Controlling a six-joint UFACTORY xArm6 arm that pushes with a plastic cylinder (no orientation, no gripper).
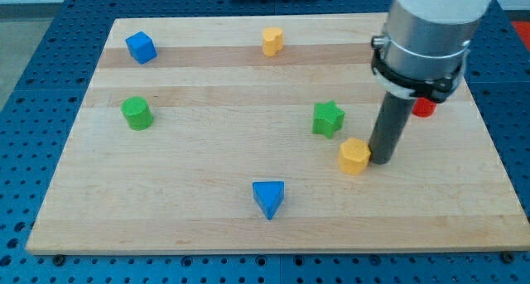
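Item: my tip (382, 159), lower end of a straight dark rod under a grey cylindrical arm housing; position, right half of the wooden board (207, 77). It has no jaws or fingers, so nothing opens or closes and nothing is held; it stands on the board surface.

Contact: yellow block (354, 156), a squat many-sided piece, immediately to the view's left of my tip. The two appear to touch, though a hairline gap cannot be ruled out.

Nearby: green star-shaped block (329, 118), up and to the view's left of my tip, close to the yellow block but apart from it.

Behind the rod: red block (424, 108), up and to the view's right of my tip, largely hidden by the arm housing; shape cannot be made out.

Lower left of my tip: blue triangular block (269, 198), well apart, toward the view's bottom.

Far from my tip, view's top: second yellow block (272, 40), small, shape unclear.

Far left of my tip: green cylinder (137, 113); above it, blue cube (141, 47) near the board's top-left corner.

Support: blue perforated table (33, 77) surrounding the board.
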